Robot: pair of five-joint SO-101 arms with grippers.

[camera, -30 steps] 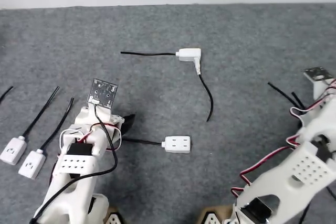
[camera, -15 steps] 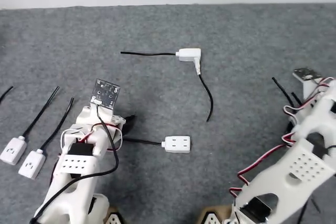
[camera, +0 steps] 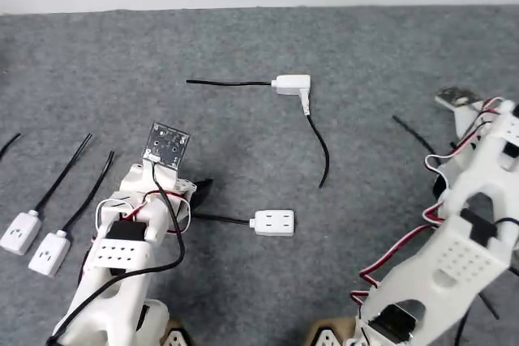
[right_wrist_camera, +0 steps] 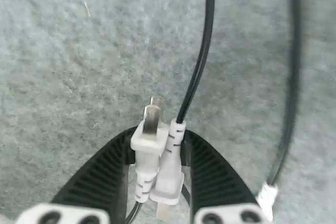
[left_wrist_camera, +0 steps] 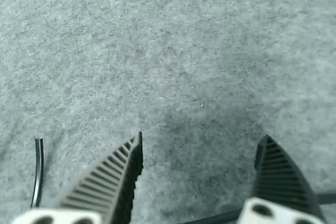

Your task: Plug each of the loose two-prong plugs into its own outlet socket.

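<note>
In the right wrist view my right gripper is shut on two white two-prong plugs side by side: one plug has its prongs pointing away from the wrist, and the other plug has its black cord running away over the carpet. In the high view a white outlet socket lies mid-table, just right of my left gripper. The left gripper stands open over bare carpet. Another socket lies farther back with a plug in it.
Two more white sockets with black cords lie at the table's left edge. A loose black cord with a white end lies beside the held plugs. Grey carpet covers the table; its back half is open.
The right arm has swung leftward and toward the back, dragging its black cords along. The left arm's wrist has shifted slightly to the right.
</note>
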